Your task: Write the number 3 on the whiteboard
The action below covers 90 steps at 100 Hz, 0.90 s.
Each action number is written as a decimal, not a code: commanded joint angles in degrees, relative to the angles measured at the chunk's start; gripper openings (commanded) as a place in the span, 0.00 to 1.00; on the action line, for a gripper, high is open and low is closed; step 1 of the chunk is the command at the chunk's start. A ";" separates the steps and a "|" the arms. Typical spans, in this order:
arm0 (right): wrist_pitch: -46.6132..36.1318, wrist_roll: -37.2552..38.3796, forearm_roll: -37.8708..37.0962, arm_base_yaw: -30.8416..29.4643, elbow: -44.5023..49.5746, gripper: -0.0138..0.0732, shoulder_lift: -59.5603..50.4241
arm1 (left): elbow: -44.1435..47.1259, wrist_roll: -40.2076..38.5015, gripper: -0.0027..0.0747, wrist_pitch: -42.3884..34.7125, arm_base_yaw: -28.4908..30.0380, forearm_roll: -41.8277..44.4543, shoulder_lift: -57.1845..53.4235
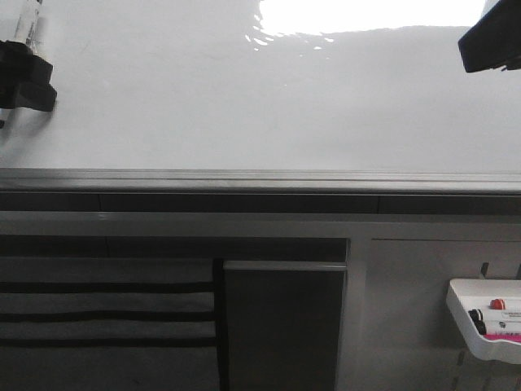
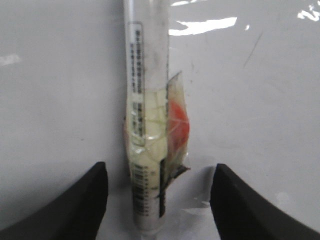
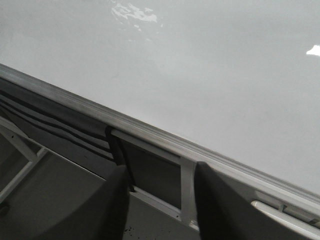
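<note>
Your left gripper point(image 2: 159, 200) has the marker point(image 2: 147, 120) sitting between its fingers point(image 2: 82, 200), but look at the left wrist view: both pads stand well off the barrel, with daylight on either side. So the fingers are spread, and nothing is actually holding the pen yet; it lies on the whiteboard between them. There's tape and something orange wrapped round the middle of the barrel, so I'd guess that's where to grip it.

The whiteboard point(image 1: 244, 106) is right in front of you, and the marker points along it near its left edge in the front view. No number 3 on it that I can see, so I'd say the writing hasn't started. For the stroke: bring the tip onto the board gently, keep the pen close to square with the surface, and move over toward open board before you start the top curve. Light pressure, since that glossy surface will let the tip skate.

Your right gripper point(image 3: 160, 200) is parted, holding nothing, off by the board's lower edge strip point(image 3: 150, 132).

Hard to see: the marker's tip is out of frame. Glare point(image 1: 366, 15) washes out the top of the board. A faint streak point(image 2: 252, 50) could be an old mark or a scratch.
</note>
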 commanded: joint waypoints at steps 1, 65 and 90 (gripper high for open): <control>-4.45 -0.59 0.17 0.03 -2.16 0.47 -0.27 | -2.00 -0.08 0.54 -4.37 -0.47 0.02 -1.19; 14.18 -0.37 0.51 0.03 -12.20 0.47 -0.13 | -2.81 0.05 0.01 10.68 -0.74 0.80 -9.48; 28.98 -1.13 2.31 0.03 -20.49 0.47 5.45 | -11.81 15.01 0.01 40.14 -8.87 -1.83 -13.45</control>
